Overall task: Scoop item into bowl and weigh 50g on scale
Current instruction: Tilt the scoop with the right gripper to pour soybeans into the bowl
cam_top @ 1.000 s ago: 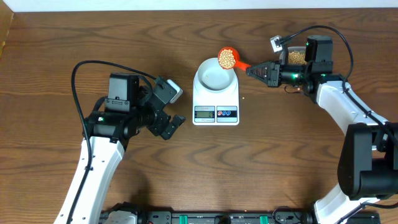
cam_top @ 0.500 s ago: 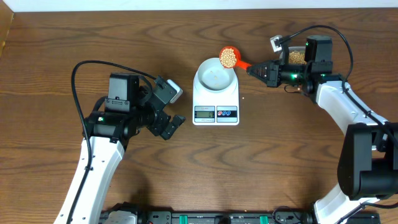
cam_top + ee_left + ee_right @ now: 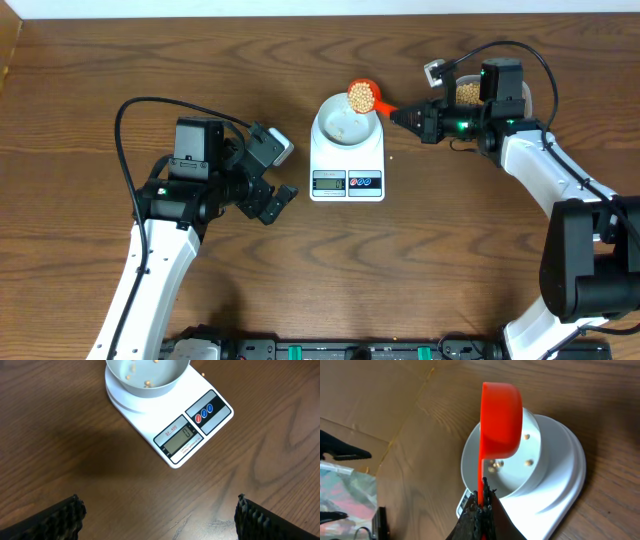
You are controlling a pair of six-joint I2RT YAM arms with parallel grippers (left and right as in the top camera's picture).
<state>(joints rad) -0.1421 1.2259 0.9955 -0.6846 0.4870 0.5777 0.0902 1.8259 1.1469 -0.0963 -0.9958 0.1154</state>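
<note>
The white scale (image 3: 347,165) stands mid-table with the pale blue bowl (image 3: 343,124) on it. A few tan beans (image 3: 147,382) lie in the bowl (image 3: 150,387). My right gripper (image 3: 402,113) is shut on the handle of an orange scoop (image 3: 361,95), which is full of beans and tipped over the bowl's far right rim. In the right wrist view the scoop (image 3: 501,420) hangs on edge above the bowl (image 3: 540,460), with the gripper (image 3: 482,502) pinching its handle. My left gripper (image 3: 278,185) is open and holds nothing, left of the scale (image 3: 170,435).
A clear tub of beans (image 3: 468,93) sits behind my right wrist, partly hidden by the arm. One stray bean (image 3: 202,374) lies on the wood right of the scale. The table's far edge runs along the top of the overhead view.
The right gripper has shifted the scoop slightly left and tipped it further over the bowl. The bowl was empty a second ago and now holds a few beans. The left arm has not moved.
</note>
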